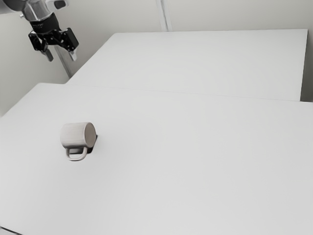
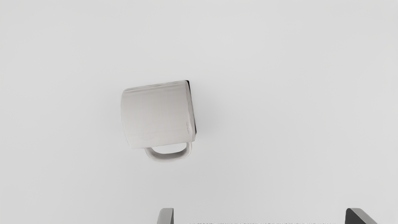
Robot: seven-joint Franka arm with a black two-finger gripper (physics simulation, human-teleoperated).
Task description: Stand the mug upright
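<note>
Mug [image 1: 73,135] lies on its side on the tabletop [image 1: 195,166], mouth toward the exterior view's right. Tool [image 1: 61,57] is open and empty, well apart from the mug. Handling, by judgement: light, rigid, possibly ceramic and so breakable; the smooth curved wall may slip or roll. Recommended hold: across the body, clear of the handle [image 2: 168,157]. The exterior view shows into the mouth; the wrist view shows the mouth end nearly edge-on, plus a faint mark [image 2: 187,127] near it.

Mug [image 2: 155,115] plain pale warm grey; table [image 1: 195,161] plain white; hand [image 1: 61,56] black.
</note>
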